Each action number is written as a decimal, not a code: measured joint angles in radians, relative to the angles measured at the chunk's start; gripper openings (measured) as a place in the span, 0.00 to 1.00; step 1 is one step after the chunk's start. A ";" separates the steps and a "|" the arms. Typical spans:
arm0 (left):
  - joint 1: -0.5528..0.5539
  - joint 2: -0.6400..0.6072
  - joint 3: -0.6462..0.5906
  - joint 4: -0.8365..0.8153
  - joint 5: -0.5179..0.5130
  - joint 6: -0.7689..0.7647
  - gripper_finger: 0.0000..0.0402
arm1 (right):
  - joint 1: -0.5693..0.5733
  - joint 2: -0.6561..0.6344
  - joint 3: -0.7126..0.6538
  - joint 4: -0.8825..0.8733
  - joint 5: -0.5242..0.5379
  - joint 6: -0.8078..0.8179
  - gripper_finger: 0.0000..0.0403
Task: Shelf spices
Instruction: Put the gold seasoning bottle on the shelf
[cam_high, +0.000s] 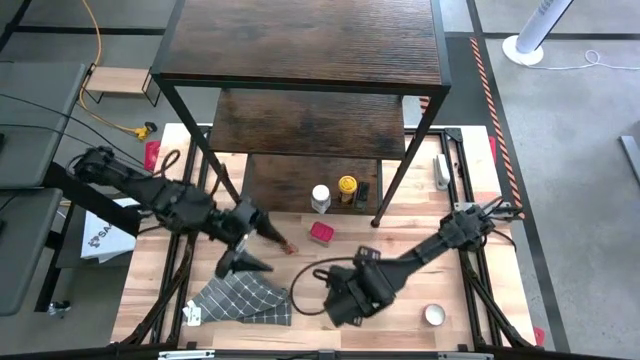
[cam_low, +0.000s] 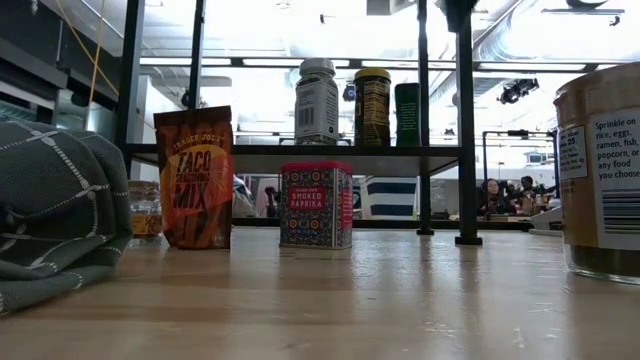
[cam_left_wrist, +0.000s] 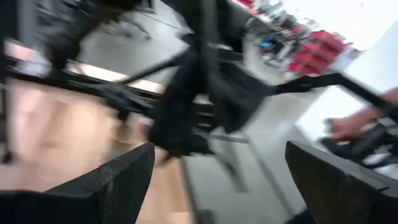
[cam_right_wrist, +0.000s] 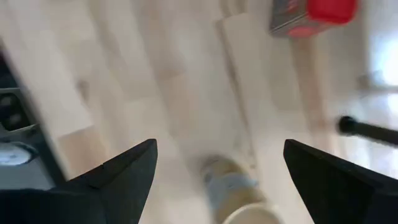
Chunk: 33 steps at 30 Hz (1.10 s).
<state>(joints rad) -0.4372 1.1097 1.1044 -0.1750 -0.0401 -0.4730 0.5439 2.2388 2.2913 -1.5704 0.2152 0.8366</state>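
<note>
Both end effectors gape empty — the left end effector (cam_high: 240, 243) high above the table, the right end effector (cam_high: 340, 303) short of the paprika tin (cam_high: 321, 233) — poised for pickups toward the shelf (cam_high: 300, 120).

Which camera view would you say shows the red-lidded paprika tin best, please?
The low view: the paprika tin stands upright, label readable, on the table. The high view shows only its red lid; the right wrist view shows it blurred; the left wrist view shows none of it.

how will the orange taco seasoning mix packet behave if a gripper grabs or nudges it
The orange taco seasoning mix packet looks like a thin paper pouch, so probably light and crushable. It stands upright on a narrow base, so a nudge would likely topple it.
</note>
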 joint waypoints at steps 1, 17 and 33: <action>0.023 0.003 0.009 -0.022 -0.006 0.026 0.88 | 0.014 0.000 0.000 0.000 -0.008 0.026 0.86; 0.194 0.296 -0.042 -0.162 0.321 -0.089 0.88 | 0.196 -0.188 -0.042 0.003 -0.027 0.619 0.86; 0.080 0.420 -0.042 -0.047 0.477 -0.139 0.88 | 0.154 -0.592 -0.904 0.519 -0.010 1.114 0.86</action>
<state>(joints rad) -0.3575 1.5298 1.0626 -0.2223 0.4365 -0.6115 0.6979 1.6466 1.3875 -1.0515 0.2048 1.9511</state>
